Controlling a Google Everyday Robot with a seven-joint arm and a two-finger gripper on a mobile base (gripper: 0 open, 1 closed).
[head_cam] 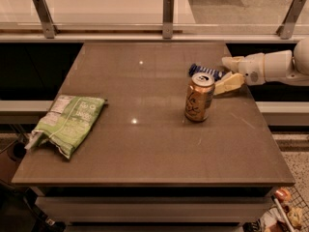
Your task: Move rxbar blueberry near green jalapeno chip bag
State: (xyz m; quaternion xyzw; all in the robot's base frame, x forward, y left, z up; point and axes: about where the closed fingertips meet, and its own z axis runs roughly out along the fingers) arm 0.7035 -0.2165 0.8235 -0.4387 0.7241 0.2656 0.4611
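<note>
Only one rxbar [205, 71], one can [199, 96], one bag [72, 122]; jaws beside rxbar

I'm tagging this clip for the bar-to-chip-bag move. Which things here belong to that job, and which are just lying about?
Belong to the job:
rxbar blueberry, behind the drink can
green jalapeno chip bag, at the left edge of the table
gripper, open, beside the bar at the right edge

Just lying about:
drink can, right of centre

No lettering is legible on can [199, 98] or chip bag [70, 122]; tool [231, 73] beside can.
</note>
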